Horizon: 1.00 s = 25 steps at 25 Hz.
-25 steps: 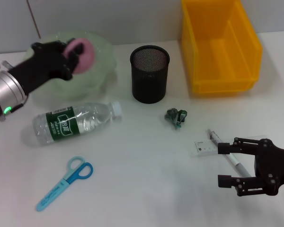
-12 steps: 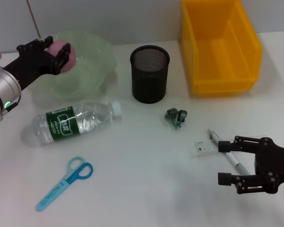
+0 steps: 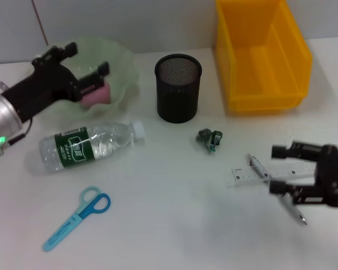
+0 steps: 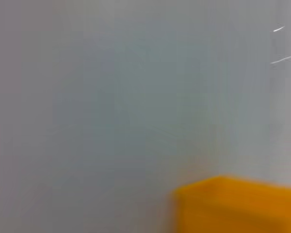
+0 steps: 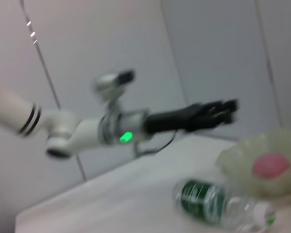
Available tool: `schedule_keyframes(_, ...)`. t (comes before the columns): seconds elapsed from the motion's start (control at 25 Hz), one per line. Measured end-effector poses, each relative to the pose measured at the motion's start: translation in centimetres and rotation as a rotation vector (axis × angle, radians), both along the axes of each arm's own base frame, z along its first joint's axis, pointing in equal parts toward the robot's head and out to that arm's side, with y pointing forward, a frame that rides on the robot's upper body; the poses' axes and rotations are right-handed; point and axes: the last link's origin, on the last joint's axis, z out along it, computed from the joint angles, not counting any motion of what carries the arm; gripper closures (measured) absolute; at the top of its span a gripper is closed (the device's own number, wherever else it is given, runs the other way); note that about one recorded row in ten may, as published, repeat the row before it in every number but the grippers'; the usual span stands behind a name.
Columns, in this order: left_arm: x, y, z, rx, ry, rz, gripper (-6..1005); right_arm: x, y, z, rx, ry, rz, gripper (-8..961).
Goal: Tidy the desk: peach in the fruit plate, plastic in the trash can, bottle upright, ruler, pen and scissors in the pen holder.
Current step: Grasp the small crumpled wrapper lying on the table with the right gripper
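We log the left gripper (image 3: 83,63) over the pale green fruit plate (image 3: 123,64) at the desk's far left, fingers spread apart and empty. The pink peach (image 3: 96,94) lies in the plate, just below those fingers; from the right wrist view we see it (image 5: 270,165) resting in the bowl, apart from the gripper (image 5: 222,110).

The water bottle (image 3: 89,144) lies on its side in front of the plate, cap toward the black mesh pen holder (image 3: 178,87). Blue scissors (image 3: 77,216) lie flat, nearer the front edge. A crumpled green plastic scrap (image 3: 209,139) sits between pen holder and ruler (image 3: 253,174).

The right gripper (image 3: 296,170) is high at the right, fingers parted on either side of the ruler's end, above the pen (image 3: 290,207); they do not touch it. The yellow bin (image 3: 265,56) stands at the far right
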Motion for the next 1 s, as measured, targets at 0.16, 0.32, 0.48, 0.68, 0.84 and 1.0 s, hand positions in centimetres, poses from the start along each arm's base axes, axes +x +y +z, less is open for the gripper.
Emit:
schedule_keyframes(0.16,0.6,-3.8,-0.5,-0.156,-0.014,-0.193,239,-1.4,1.7,3.6,0.026,-0.007,-0.059,118)
schedule_keyframes(0.32,0.6,-4.4,-0.8,-0.191,-0.002,-0.218,178,-5.5,5.0,7.1,-0.063,-0.199,-0.183,118)
schedule_keyframes(0.48,-0.4,-7.1,-2.5,-0.299,0.030,-0.238,133,-8.9,7.4,7.9,-0.126,-0.424,-0.330,119)
schedule_keyframes(0.68,-0.7,-7.7,-2.7,-0.313,0.014,-0.227,133,-13.2,10.9,6.1,-0.207,-0.651,-0.417,120)
schedule_keyframes(0.84,-0.9,-8.1,-3.0,-0.319,0.010,-0.222,134,-14.1,13.0,3.2,-0.234,-0.754,-0.448,121)
schedule_keyframes(1.0,-1.0,-8.4,-3.3,-0.334,0.014,-0.222,134,-13.9,14.0,0.6,-0.223,-0.814,-0.457,122)
